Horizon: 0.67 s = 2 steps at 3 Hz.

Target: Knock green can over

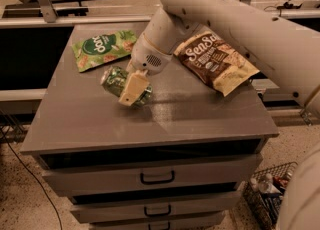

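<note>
1. The green can (pixel 115 79) was just in front of the green snack bag (pixel 102 48), toward the drawer side and a little to the camera's right of it. It was close to the bag, but I could not tell whether the two touched.
2. The can was far off upright. Its silver top pointed back toward the green snack bag and its base pointed away from the bag, toward the front edge of the cabinet top (pixel 150 119). Its long axis ran on a diagonal out from the bag.
3. I could not tell whether its side was flat on the surface or only leaning.
4. The gripper (pixel 132 88) was across the can's body on the end away from the green snack bag, covering the lower half. I could not tell whether it was clamped on the can or merely pressed against it.
5. This was the relation that mattered: the can lay between the gripper and the bag, top end toward the bag. I judged that any further push along that axis would send it toward the bag, and that the release would let it settle on its side.
6. The arm (pixel 225 19) came in from the camera's right, well away from the green snack bag, passing over a brown snack bag (pixel 217 59) that lay well apart from it.
</note>
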Each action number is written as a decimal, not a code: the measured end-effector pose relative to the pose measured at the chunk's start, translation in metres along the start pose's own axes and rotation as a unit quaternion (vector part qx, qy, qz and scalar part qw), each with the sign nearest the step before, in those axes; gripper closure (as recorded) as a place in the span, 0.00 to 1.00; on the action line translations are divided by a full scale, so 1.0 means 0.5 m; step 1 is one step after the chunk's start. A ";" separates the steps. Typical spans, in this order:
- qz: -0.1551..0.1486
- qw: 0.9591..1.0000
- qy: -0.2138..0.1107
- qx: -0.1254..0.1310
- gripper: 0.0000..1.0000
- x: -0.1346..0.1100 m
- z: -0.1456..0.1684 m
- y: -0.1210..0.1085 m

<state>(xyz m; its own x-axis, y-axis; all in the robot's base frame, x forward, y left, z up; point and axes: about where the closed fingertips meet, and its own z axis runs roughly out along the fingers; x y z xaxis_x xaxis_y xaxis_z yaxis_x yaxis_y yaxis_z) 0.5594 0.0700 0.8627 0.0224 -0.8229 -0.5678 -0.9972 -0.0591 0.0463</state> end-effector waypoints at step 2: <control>-0.001 1.000 0.013 0.006 0.00 -0.003 0.026 -0.002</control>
<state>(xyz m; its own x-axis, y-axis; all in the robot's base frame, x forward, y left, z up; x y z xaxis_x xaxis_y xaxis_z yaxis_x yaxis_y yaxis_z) 0.5596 0.0785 0.8527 0.0262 -0.8369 -0.5467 -0.9979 -0.0544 0.0353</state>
